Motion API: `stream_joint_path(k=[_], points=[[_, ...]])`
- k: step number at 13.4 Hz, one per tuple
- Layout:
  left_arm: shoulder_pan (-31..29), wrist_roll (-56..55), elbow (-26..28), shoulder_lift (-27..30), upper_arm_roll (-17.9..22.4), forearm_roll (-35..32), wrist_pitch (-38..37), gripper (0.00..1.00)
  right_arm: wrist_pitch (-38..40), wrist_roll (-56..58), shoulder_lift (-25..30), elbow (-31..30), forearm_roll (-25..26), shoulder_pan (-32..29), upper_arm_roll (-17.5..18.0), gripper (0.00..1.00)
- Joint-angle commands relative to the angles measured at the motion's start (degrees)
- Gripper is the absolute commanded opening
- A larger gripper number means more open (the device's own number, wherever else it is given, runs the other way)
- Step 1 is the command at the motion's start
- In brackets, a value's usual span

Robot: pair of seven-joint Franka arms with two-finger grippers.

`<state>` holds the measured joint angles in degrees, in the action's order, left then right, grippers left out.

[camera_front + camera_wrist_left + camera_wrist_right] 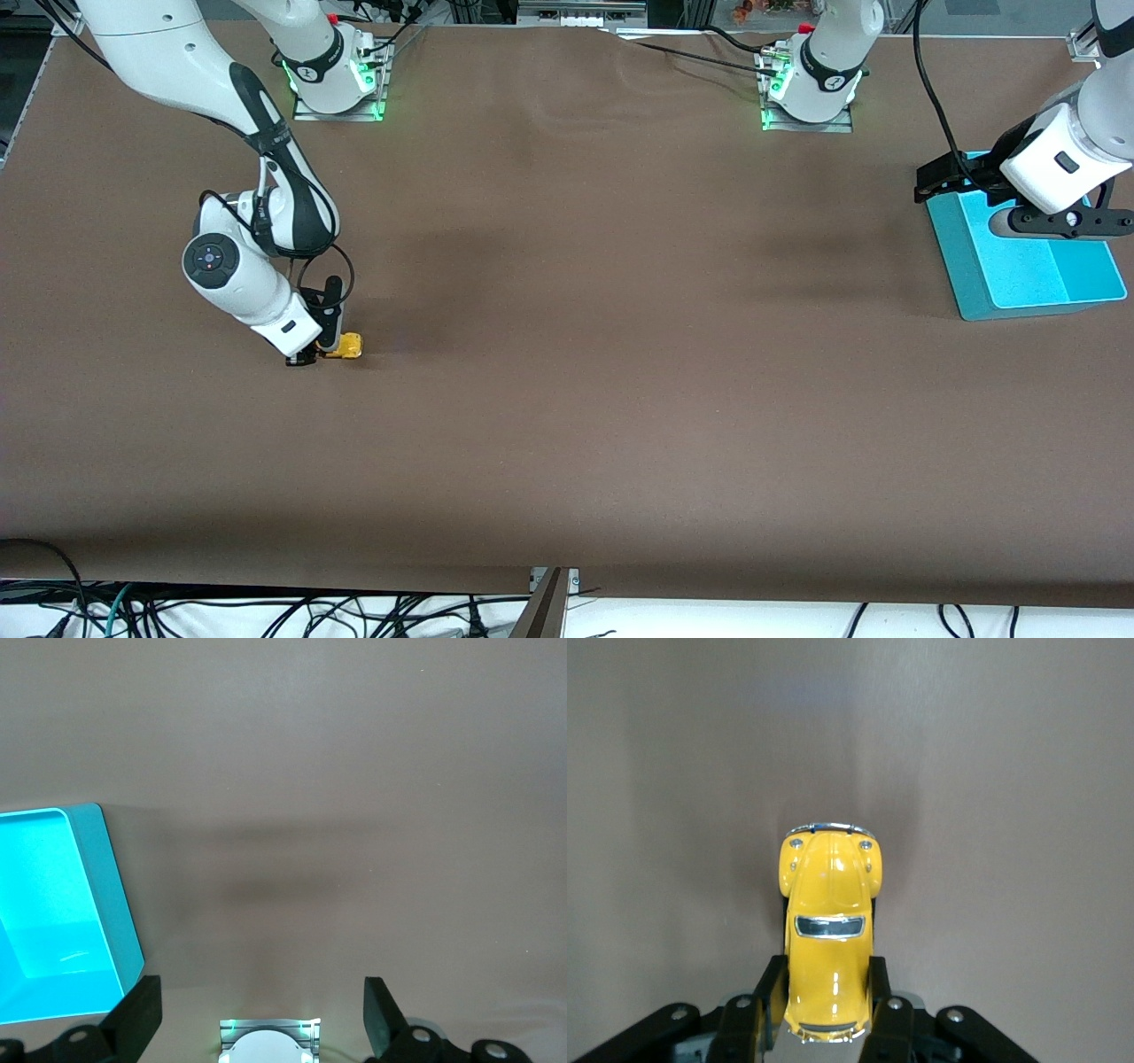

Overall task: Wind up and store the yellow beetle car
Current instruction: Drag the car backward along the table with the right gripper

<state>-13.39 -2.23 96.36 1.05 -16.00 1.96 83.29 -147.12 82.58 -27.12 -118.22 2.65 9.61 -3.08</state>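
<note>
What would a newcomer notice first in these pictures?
The yellow beetle car stands out: it sits on the brown table toward the right arm's end, clamped between the fingers of the right gripper. Next comes the bright teal tray at the left arm's end, with the open left gripper waiting over its edge.

Both arms are glossy white shells with black bands at the joints, and their round bases glow green on little metal plates. The right arm (239, 266) has a grey disc with a small red and blue dot on one joint, plus black cables looping along it. The left arm (1063, 159) ends in a blocky white wrist with black fittings and silver screws.
</note>
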Motion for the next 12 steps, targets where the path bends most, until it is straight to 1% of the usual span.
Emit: stream_joint_path(k=[1, 6, 9, 12], points=[[-0.23, -0.67, -0.47, 0.18, -0.35, 0.42, -0.94, 1.00, 0.96, 5.03, -0.91, -0.17, -0.19, -3.44, 0.18, 0.05], [-0.23, -0.67, -0.47, 0.18, -0.35, 0.42, -0.94, 1.00, 0.26, 12.33, -1.70, 0.88, -0.02, -10.91, 0.18, 0.06], [-0.23, -0.67, -0.47, 0.18, -0.35, 0.42, -0.94, 1.00, -1.23, 17.69, -2.93, 2.11, 0.34, -13.90, 0.09, 0.06], [-0.23, -0.67, -0.47, 0.18, -0.35, 0.42, -0.94, 1.00, -2.03, 19.64, -4.08, 3.16, 0.25, -15.23, 0.18, 0.06]])
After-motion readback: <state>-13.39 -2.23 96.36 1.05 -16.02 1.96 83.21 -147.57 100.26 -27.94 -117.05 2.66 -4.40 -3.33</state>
